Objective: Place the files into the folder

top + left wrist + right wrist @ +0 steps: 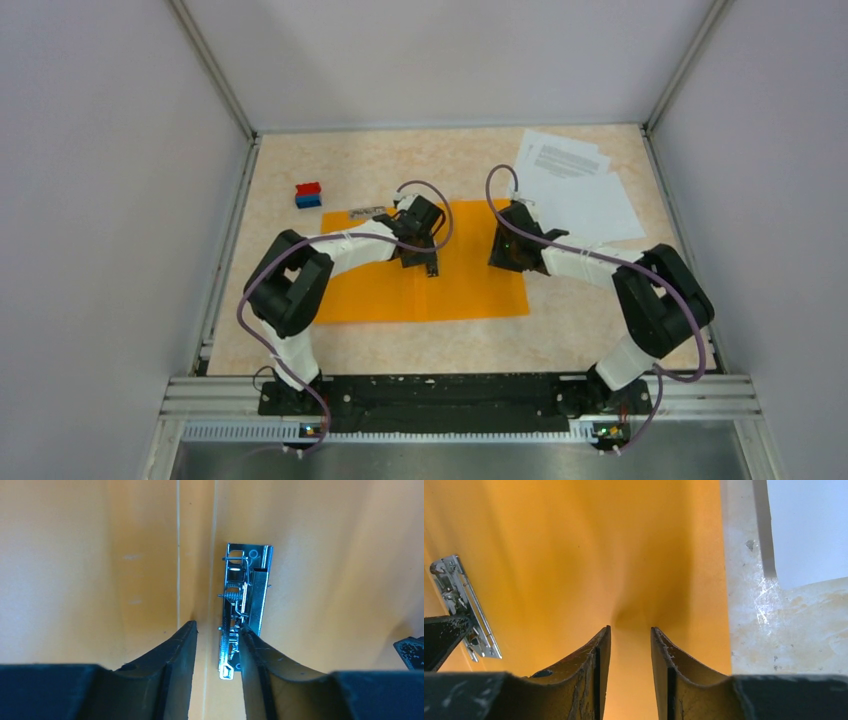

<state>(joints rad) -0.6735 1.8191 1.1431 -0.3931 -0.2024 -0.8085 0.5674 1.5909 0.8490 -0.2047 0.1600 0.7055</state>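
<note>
With left gripper [217,625] and right gripper [630,628] both part-open, down at the open folder [470,285]. Looks like clip [247,580] prep; next, flip its lever, then fetch files [580,185].

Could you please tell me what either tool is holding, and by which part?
Nothing is clearly held. The left tool straddles one end of the metal clip; the right tool is open against the folder.

Above the base plate [440,392], both arms [345,252] are made of white links and black joints, with purple cables [427,183]; the left gripper [217,626] and right gripper [630,629] are black.
</note>
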